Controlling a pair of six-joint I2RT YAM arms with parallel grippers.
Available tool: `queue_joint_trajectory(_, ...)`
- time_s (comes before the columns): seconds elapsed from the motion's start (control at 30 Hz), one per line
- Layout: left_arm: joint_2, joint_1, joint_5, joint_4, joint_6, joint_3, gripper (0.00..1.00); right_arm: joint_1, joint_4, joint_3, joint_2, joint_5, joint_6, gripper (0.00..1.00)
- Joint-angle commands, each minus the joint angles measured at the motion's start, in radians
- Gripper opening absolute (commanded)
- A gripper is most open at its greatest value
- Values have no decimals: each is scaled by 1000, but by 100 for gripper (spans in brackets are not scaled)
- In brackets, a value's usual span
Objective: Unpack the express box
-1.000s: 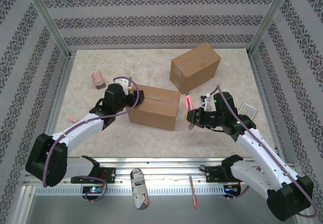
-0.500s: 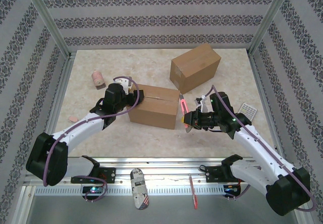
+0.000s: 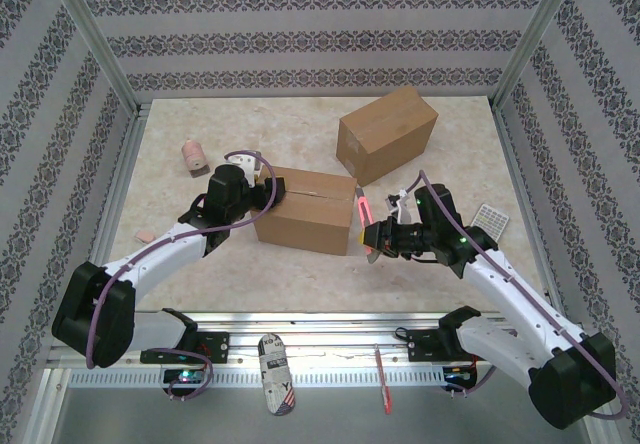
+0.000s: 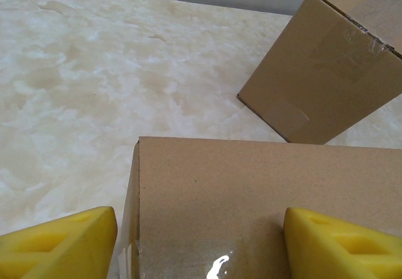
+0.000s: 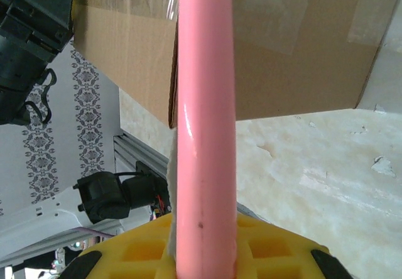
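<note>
The near cardboard box [image 3: 305,212] lies in the middle of the table, sealed with clear tape. My left gripper [image 3: 262,192] is open at its left end. In the left wrist view one yellow finger [image 4: 59,247] hangs off the box's [image 4: 251,191] left edge and the other [image 4: 342,247] sits over its top. My right gripper [image 3: 373,234] is shut on a pink cutter [image 3: 362,209], whose tip stands at the box's right end. In the right wrist view the cutter [image 5: 204,103] points up at the taped end face [image 5: 276,46].
A second sealed box [image 3: 388,134] stands behind, to the right, and shows as the tilted box [image 4: 326,71] in the left wrist view. A pink roll [image 3: 192,156] lies at the far left. A white gridded piece [image 3: 490,216] lies right of my right arm.
My right gripper has moved left with the pink cutter, bringing its tip up to the box's right end. The left arm has stayed in place.
</note>
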Motion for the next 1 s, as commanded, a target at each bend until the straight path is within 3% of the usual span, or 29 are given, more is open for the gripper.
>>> queue_joint_trajectory(0.0, 72, 4, -41, -235, 6, -60, 70, 20, -13, -15, -20, -9, 17, 0)
queue_joint_trajectory(0.53, 79, 5, -45, -246, 7, -49, 70, 36, -40, 28, -48, 61, 26, 0)
queue_joint_trajectory(0.97, 82, 5, -45, -246, 7, -45, 70, 32, -28, 23, -43, 39, 35, 0)
